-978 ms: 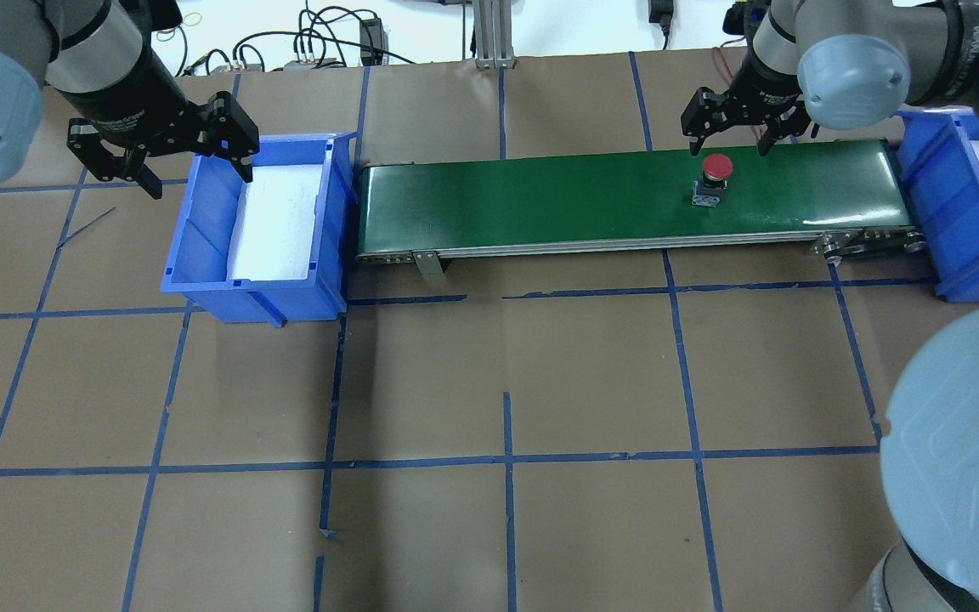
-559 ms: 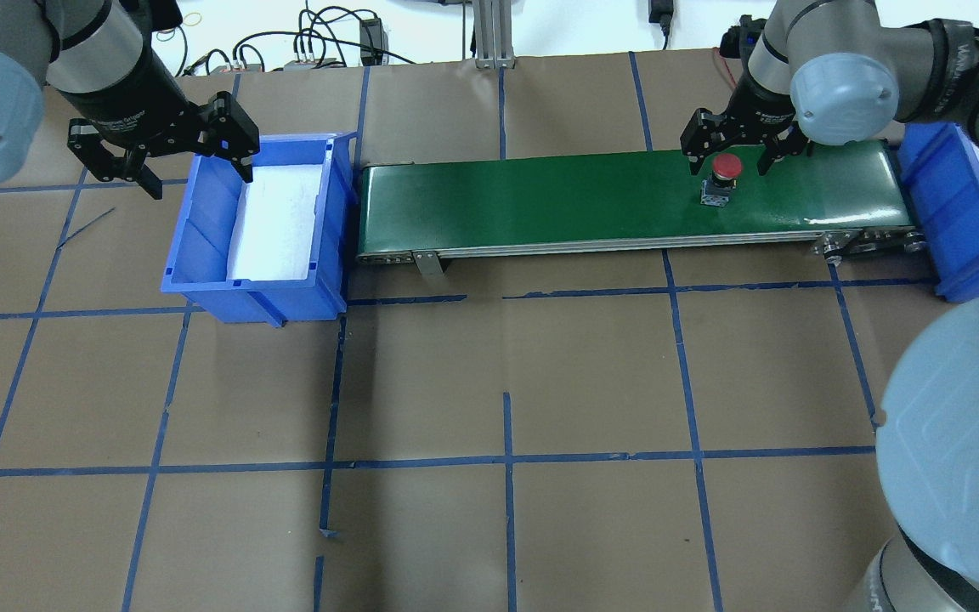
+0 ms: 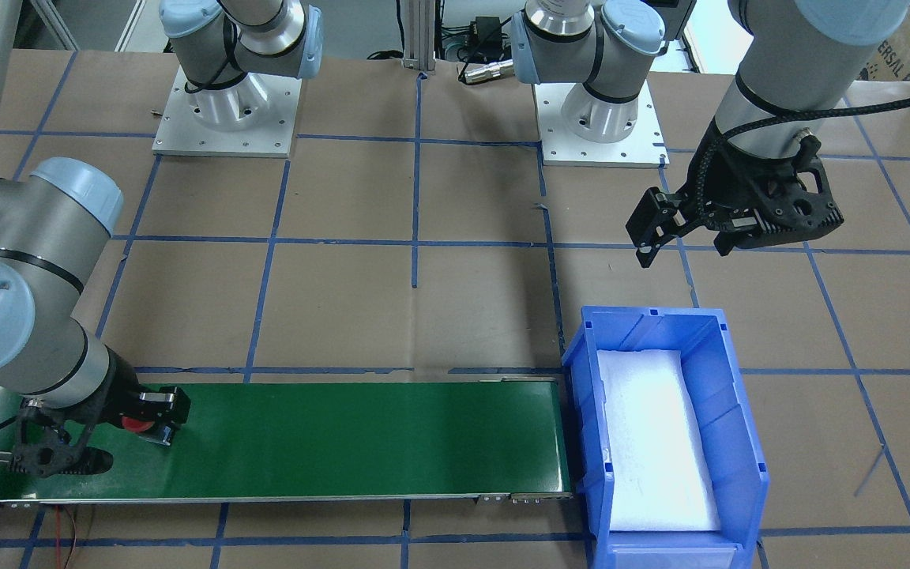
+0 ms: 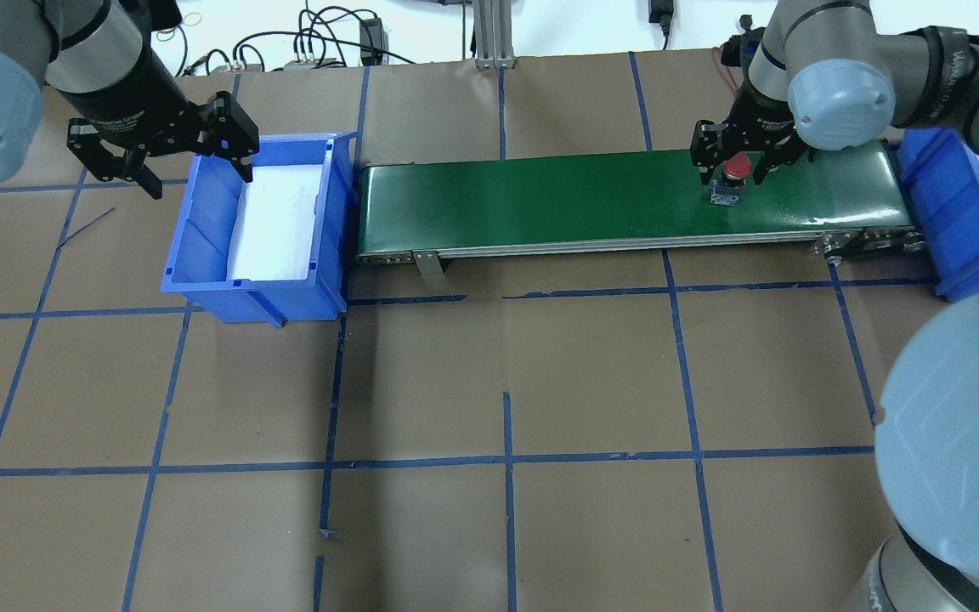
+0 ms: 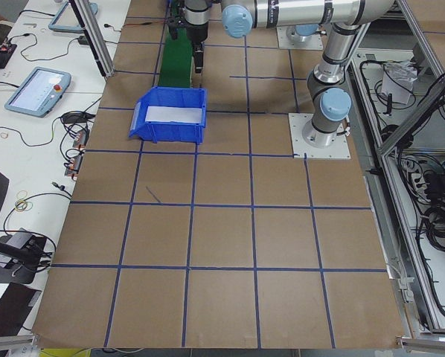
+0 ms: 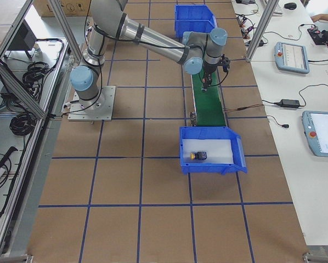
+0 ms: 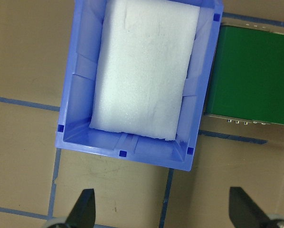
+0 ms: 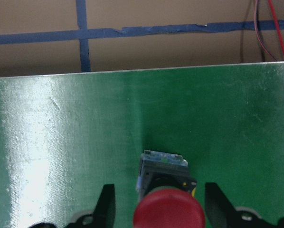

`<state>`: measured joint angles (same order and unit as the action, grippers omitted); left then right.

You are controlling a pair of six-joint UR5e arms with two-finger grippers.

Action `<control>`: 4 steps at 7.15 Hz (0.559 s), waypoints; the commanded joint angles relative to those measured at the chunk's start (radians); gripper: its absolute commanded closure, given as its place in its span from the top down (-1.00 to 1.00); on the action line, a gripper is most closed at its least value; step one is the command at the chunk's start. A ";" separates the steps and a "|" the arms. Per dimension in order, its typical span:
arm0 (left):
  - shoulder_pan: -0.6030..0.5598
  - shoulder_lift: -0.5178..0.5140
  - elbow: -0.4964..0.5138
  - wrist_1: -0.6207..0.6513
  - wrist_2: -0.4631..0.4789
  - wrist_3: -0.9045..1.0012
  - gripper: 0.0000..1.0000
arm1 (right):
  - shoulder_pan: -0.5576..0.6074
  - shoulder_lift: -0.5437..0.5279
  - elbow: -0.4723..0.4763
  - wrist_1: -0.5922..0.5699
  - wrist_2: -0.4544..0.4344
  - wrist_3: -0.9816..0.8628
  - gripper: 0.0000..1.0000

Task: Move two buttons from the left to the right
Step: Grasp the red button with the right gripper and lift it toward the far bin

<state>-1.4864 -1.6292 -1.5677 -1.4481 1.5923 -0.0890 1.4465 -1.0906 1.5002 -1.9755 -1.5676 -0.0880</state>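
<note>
The red button stands on its black-and-grey block on the green conveyor belt, near the belt's right end. My right gripper is low over it and open, one finger on each side of the cap with a gap to both. In the right wrist view the red cap sits between the fingers. The yellow button lies in the right blue bin. My left gripper hangs open and empty above the table by the near edge of the left blue bin.
The left bin holds only a white foam pad. The right bin butts against the belt's right end. Blue tape lines grid the brown table. Cables and a red wire lie beyond the belt.
The red button has travelled right along the belt. My right gripper has followed and dropped down around its cap, still open. The left arm has not moved.
</note>
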 commanded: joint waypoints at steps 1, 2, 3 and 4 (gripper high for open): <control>0.000 0.000 0.000 0.000 0.000 0.000 1.00 | 0.000 -0.008 -0.002 0.010 -0.057 -0.004 -0.81; 0.000 0.000 0.000 0.000 0.000 0.000 1.00 | -0.011 -0.015 -0.027 0.012 -0.057 -0.004 -0.81; 0.000 -0.001 0.000 0.000 0.000 0.000 1.00 | -0.044 -0.056 -0.063 0.029 -0.060 -0.019 -0.81; 0.000 -0.001 0.000 0.000 0.000 0.000 1.00 | -0.119 -0.098 -0.096 0.073 -0.058 -0.060 -0.80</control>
<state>-1.4864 -1.6299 -1.5677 -1.4481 1.5923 -0.0890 1.3983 -1.1411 1.4451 -1.9429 -1.6246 -0.1113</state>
